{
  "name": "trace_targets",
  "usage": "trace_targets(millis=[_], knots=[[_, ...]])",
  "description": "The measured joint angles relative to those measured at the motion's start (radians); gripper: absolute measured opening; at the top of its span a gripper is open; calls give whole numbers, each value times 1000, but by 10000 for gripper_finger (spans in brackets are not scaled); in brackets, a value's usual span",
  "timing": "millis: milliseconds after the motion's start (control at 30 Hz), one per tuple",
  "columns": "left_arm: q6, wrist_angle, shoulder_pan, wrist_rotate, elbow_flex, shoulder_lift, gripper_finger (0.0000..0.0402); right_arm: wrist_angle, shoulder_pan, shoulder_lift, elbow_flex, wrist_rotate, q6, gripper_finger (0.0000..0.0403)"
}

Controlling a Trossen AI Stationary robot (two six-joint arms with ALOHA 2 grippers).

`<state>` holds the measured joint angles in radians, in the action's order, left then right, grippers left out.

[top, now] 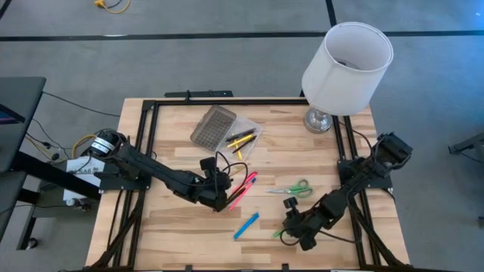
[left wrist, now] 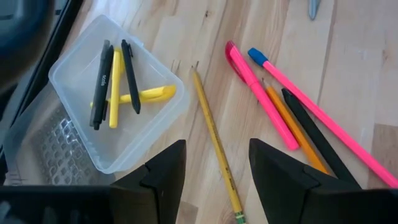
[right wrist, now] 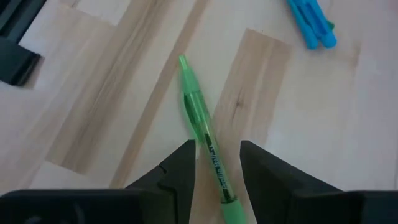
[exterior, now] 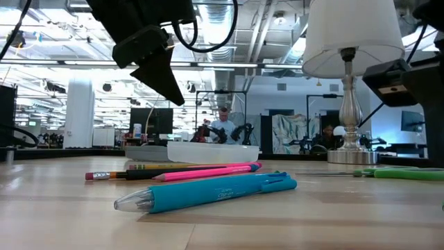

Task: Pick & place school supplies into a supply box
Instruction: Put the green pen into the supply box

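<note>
Surface (top: 174, 227) of pale wood planks first, with a white lampshade lamp (top: 346, 68) at its far right corner. We see the clear plastic supply box (top: 243, 136) near the far middle, its grey grid-textured lid (top: 213, 125) lying open beside it; a few yellow and dark pens (left wrist: 115, 81) already sit in the tray.

Left arm reaches in from the left; the left gripper (left wrist: 216, 171) hovers over the loose cluster in the middle, fingers spread, nothing between them. A yellow pencil (left wrist: 215, 140) lies straight ahead through the finger gap, long axis roughly in line with the wrist's forward reach, so the fingers would close across it. Pink pens (left wrist: 264, 102), an orange pencil (left wrist: 294, 134) and a dark pen (left wrist: 314, 140) lie just beside it.

Right gripper (right wrist: 216, 168) is low at the near right, fingers spread and empty, straddling a green translucent pen (right wrist: 202, 134) whose axis also runs nearly along the gap. We judge the right arm nearer to that one.

Blue pen (top: 246, 225) lies near the front middle, green-handled scissors (top: 291, 189) between the arms, neither touched.
</note>
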<state>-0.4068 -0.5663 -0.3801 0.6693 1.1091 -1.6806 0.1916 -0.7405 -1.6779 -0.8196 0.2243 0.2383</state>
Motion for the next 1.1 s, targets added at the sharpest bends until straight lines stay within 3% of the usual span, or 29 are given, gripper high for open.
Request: trace_targets(millis=[500,800,1100], knots=[[-1,0,0,10,0,0,171,-13,22,-73,-3,-25,37,117],[-5,-6,0,12,0,0,171,11,68,-68,-3,-29,71,58],[-77,-93,-1,9,0,-1,171,130,131,-65,-5,-15,245,16]])
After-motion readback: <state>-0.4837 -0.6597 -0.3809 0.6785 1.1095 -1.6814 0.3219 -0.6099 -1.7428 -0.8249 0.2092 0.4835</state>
